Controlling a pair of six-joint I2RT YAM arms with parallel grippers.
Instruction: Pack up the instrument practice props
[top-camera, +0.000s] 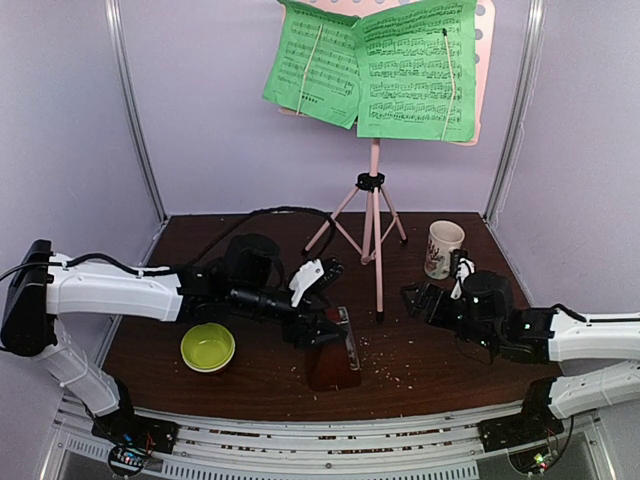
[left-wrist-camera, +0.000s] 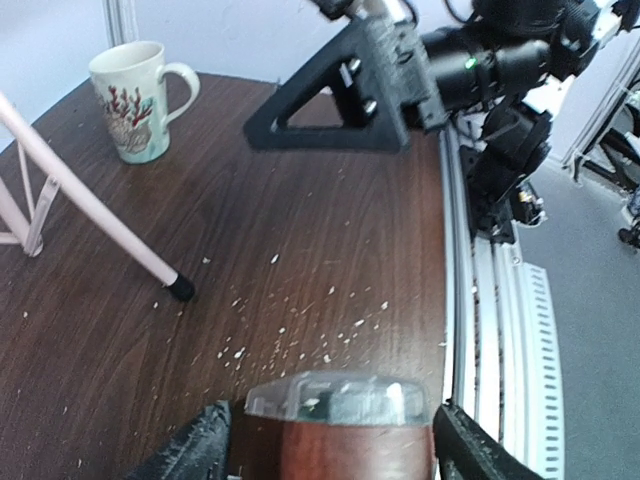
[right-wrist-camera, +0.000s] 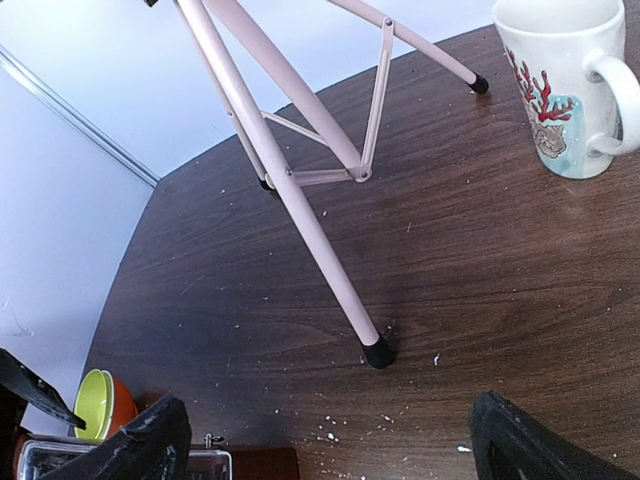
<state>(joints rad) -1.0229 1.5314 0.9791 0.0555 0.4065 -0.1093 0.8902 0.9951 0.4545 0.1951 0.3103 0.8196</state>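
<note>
The dark red metronome (top-camera: 332, 358) stands near the table's front edge, its clear cover (left-wrist-camera: 340, 397) over the top. My left gripper (top-camera: 328, 328) straddles its upper part, a finger close to each side with thin gaps showing (left-wrist-camera: 330, 435). The pink music stand (top-camera: 375, 200) stands behind it on its tripod, and green sheet-music pages (top-camera: 400, 70) rest on its desk. My right gripper (top-camera: 412, 298) hovers open just right of the stand's front leg (right-wrist-camera: 310, 230) with nothing between its fingers (right-wrist-camera: 330, 425).
A white mug (top-camera: 443, 248) with a red coral print stands at the right rear, close behind my right gripper. A yellow-green bowl (top-camera: 208, 346) sits left of the metronome. Pale crumbs dot the dark wooden table (top-camera: 430, 365). Purple walls close in on three sides.
</note>
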